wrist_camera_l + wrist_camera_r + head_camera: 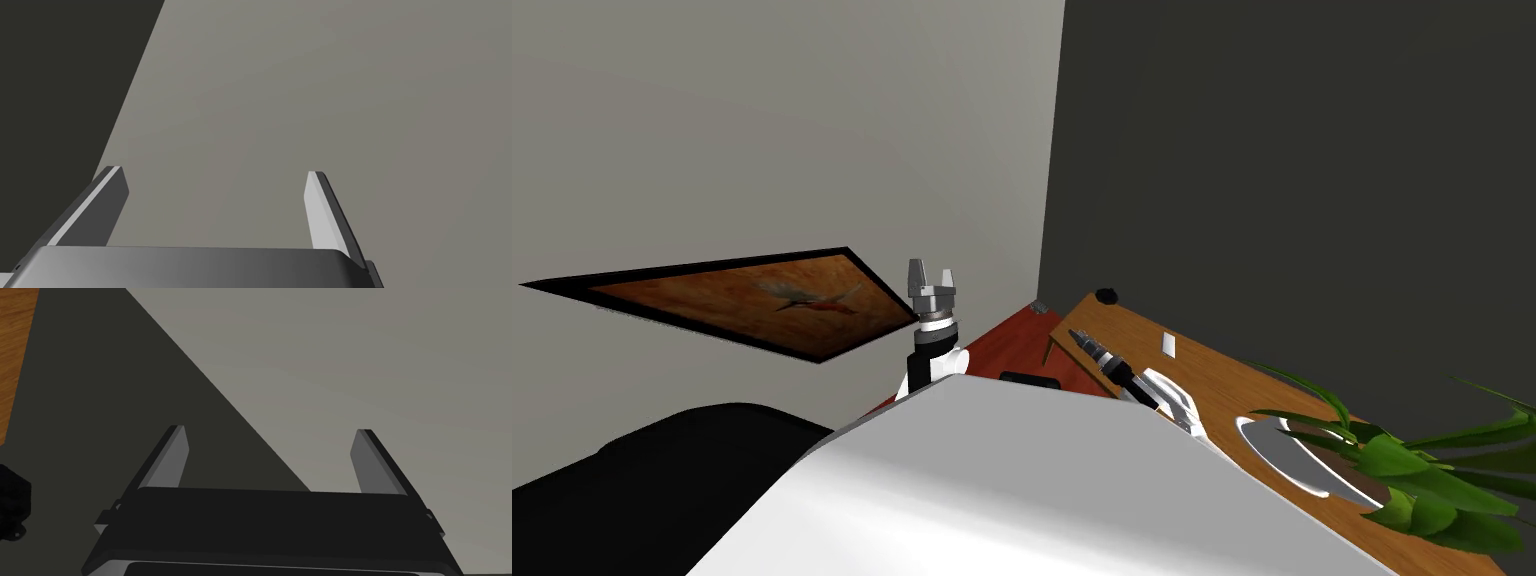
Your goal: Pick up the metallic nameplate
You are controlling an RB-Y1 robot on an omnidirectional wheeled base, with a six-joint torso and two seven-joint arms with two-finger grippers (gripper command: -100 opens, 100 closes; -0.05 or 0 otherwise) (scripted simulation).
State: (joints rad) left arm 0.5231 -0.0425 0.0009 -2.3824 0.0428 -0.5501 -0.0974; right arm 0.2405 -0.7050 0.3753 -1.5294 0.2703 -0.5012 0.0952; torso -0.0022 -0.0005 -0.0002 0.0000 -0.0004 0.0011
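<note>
Right tool [1075, 333] hangs by the desk [1232, 380], fingers spread wide and empty. Small and pale, the nameplate [1169, 344] lies on the desk near its right side, long edge seemingly pointing away. Left tool [932, 265], held high, also wide and empty, is farther off.

The orange-brown, wood-grained desk [1224, 388] holds a white nameplate [1169, 344] and a white pot [1300, 466] with green leaves [1412, 482].
</note>
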